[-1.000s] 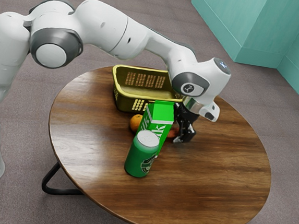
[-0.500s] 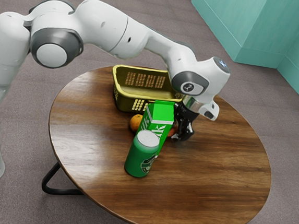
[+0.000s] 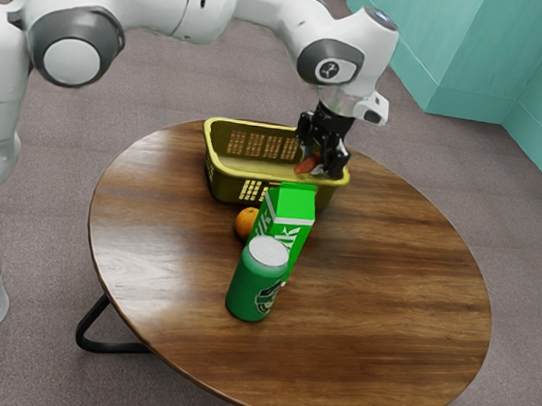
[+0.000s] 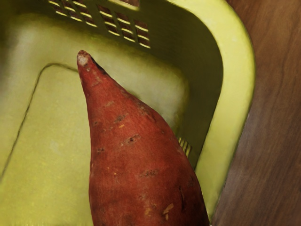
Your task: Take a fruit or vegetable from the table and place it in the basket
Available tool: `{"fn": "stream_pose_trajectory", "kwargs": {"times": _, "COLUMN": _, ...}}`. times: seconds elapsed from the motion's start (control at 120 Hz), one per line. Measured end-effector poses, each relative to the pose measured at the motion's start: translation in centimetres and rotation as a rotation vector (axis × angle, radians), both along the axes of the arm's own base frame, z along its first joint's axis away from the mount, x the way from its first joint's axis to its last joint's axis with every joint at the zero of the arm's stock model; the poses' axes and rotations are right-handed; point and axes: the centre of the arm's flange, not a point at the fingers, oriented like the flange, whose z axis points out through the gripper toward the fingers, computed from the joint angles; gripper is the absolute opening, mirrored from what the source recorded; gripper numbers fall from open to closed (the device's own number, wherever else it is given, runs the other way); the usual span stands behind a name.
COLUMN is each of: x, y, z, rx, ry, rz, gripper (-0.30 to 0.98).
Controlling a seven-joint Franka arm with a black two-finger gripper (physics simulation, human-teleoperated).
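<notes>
Having left the round wooden tabletop (image 3: 386, 299), the tapered red-brown sweet potato (image 3: 307, 164) now hangs pinched in the black two-finger end effector (image 3: 319, 161) over the yellow-green plastic basket (image 3: 224, 183), near one corner of it. Pickup looks done; lowering and release seem to remain.

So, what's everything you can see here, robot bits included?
Sweet potato: one, reddish, held over the basket
Basket: one, yellow-green, toward the table's far side
Orange: one, orange, beside the milk carton
Milk carton: one, green and white, between can and basket
Can: one, green with pale top, on the table
Table: one, brown wood, on the floor
Floor: one, grey-brown, underneath
Arm: one, white and grey, reaching over
End effector: one, black, gripping the sweet potato
</notes>
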Motion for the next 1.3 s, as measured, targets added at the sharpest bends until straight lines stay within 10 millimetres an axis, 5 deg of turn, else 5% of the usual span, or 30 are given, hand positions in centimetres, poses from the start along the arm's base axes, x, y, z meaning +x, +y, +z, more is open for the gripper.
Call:
{"fn": "stream_pose_trajectory", "kwargs": {"times": 0.233, "x": -0.9, "y": 4.0, "z": -0.1, "rx": -0.007, "ry": 0.023, "rz": 0.047, "gripper": 0.18}}
{"fn": "stream_pose_trajectory", "kwargs": {"times": 0.392, "x": -0.7, "y": 3.8, "z": -0.8, "rx": -0.041, "ry": 0.034, "rz": 0.042, "gripper": 0.48}}
{"fn": "stream_pose_trajectory", "kwargs": {"times": 0.517, "x": -0.8, "y": 3.5, "z": -0.3, "rx": -0.061, "ry": 0.024, "rz": 0.034, "gripper": 0.60}}
{"fn": "stream_pose_trajectory", "kwargs": {"times": 0.608, "x": -2.7, "y": 3.1, "z": 4.5, "rx": -0.093, "ry": -0.053, "rz": 0.011, "gripper": 0.64}}
{"fn": "stream_pose_trajectory", "kwargs": {"times": 0.742, "x": -8.8, "y": 3.1, "z": 13.7, "rx": -0.146, "ry": -0.137, "rz": -0.027, "gripper": 0.67}}
{"fn": "stream_pose_trajectory", "kwargs": {"times": 0.817, "x": -10.5, "y": 0.2, "z": 16.1, "rx": -0.129, "ry": -0.138, "rz": -0.099, "gripper": 0.68}}
{"fn": "stream_pose_trajectory", "kwargs": {"times": 1.108, "x": -11.6, "y": -0.6, "z": 14.8, "rx": -0.293, "ry": -0.014, "rz": 0.175, "gripper": 0.69}}
{"fn": "stream_pose_trajectory", "kwargs": {"times": 1.3, "x": -12.3, "y": 2.1, "z": 14.3, "rx": -0.292, "ry": 0.048, "rz": 0.529, "gripper": 0.69}}
